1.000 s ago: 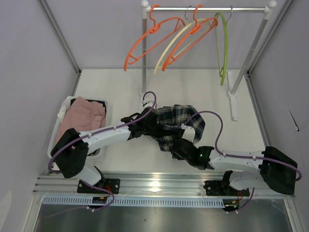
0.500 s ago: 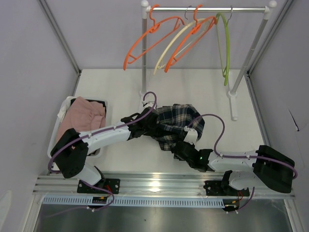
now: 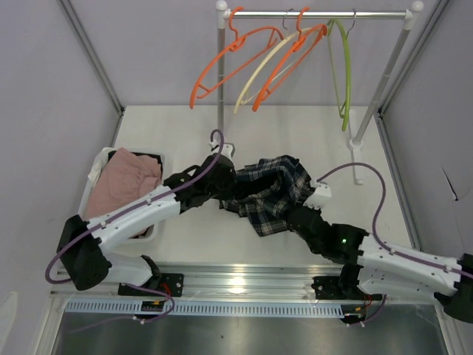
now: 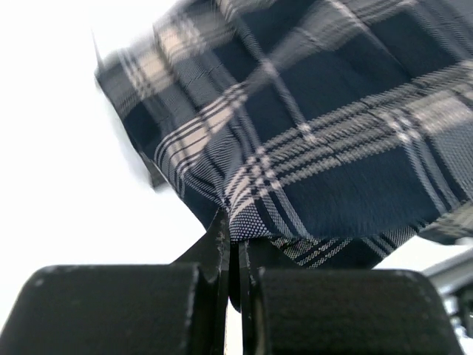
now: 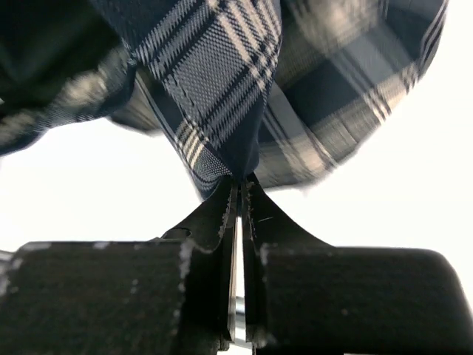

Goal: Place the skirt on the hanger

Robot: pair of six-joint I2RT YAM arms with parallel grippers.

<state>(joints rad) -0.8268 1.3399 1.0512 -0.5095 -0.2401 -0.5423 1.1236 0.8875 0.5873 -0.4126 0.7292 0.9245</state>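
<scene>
The left pincer [image 4: 230, 222] is clamped tight on a fold of the plaid skirt [image 4: 318, 133], and the right pincer [image 5: 238, 185] is pinched closed on another edge of the same cloth. The skirt is bunched between the two arms at the middle of the white counter [image 3: 295, 133]. A bin [image 3: 94, 166] holding pink cloth [image 3: 126, 185] sits to the left. The hangers [image 3: 195, 96] hang on the rail [image 3: 318, 13] at the back, well apart from the skirt

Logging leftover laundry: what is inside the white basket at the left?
A pink garment fills the white basket; the left arm crosses its near corner, and anything beneath the garment is hidden.
</scene>
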